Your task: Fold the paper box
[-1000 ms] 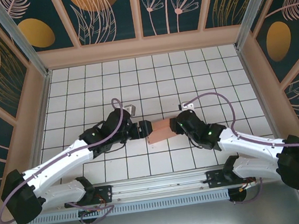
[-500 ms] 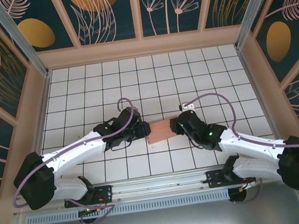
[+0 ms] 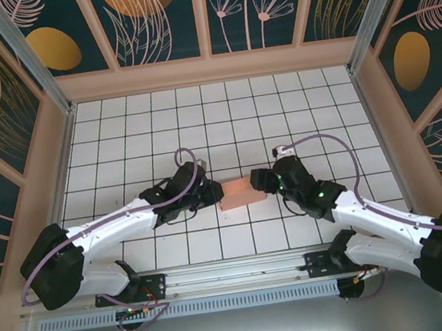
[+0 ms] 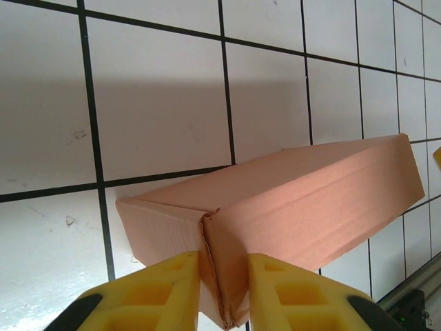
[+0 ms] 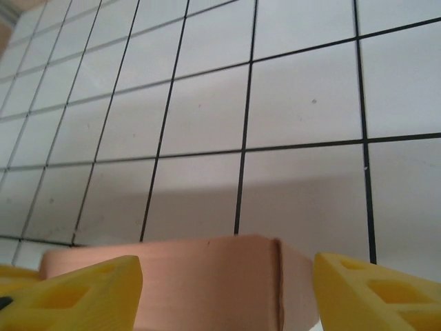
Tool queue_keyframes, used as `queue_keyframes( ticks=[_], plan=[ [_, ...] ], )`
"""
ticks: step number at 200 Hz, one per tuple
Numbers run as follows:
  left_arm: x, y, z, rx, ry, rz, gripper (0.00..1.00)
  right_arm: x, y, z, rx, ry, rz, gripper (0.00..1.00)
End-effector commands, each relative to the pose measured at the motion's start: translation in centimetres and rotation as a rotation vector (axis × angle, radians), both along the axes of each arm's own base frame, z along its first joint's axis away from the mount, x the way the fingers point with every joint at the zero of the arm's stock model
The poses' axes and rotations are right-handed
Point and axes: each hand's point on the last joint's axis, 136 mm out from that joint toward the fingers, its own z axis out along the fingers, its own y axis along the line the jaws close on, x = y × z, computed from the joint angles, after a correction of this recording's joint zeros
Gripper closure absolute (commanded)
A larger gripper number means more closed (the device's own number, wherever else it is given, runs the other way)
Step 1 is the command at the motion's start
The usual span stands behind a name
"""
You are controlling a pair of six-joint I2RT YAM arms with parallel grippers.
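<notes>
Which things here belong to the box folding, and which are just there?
Part of the job: paper box, left gripper pinching one end, right gripper open at the other end.
Just there: tiled table, patterned walls.

Paper box point(image 3: 239, 193) flanked by left pincer point(image 3: 212, 192), right pincer point(image 3: 260, 182), far tiles point(image 3: 215, 118) free

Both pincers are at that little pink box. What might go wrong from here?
1. The left pincer pinches only the corner seam of the paper box. The thin card might tear, crease or slip free there.
2. The right pincer is open and straddles the box's other end. If it closes hard, it could crush that end.
</notes>
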Motion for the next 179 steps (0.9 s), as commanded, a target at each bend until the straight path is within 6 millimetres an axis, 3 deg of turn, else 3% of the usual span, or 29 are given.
queue_keyframes(
  ticks=[1,62,77,94,131,149,165,179],
  plan=[
    [-2.3,2.9,-5.2,0.157,0.134,0.003,0.79,0.3,-1.0,0.5,0.081,0.052,-0.051,0.39],
    [-2.6,2.9,-5.7,0.156,0.148,-0.004,0.84,-1.2,-2.3,-5.1,0.005,0.156,-0.039,0.67],
    [-2.7,2.9,-5.9,0.159,0.151,-0.009,0.85,-1.3,-2.9,-5.8,-0.007,0.170,-0.059,0.78],
    [-2.7,2.9,-5.9,0.159,0.152,-0.011,0.87,-1.3,-2.8,-5.7,0.000,0.164,-0.051,1.00],
    [-2.6,2.6,-6.0,0.153,0.149,-0.013,0.92,-0.9,-1.9,-3.7,0.043,0.126,-0.018,1.00],
    [-2.5,2.6,-6.1,0.155,0.149,-0.015,0.93,-0.6,-1.4,-2.3,0.065,0.096,-0.004,0.76],
    [-2.5,2.5,-6.2,0.156,0.150,-0.017,0.93,-0.3,-1.0,-1.3,0.079,0.074,0.010,0.62],
    [-2.5,2.6,-6.3,0.159,0.153,-0.016,0.92,-0.3,-1.0,-1.7,0.073,0.076,0.013,0.55]
  ],
)
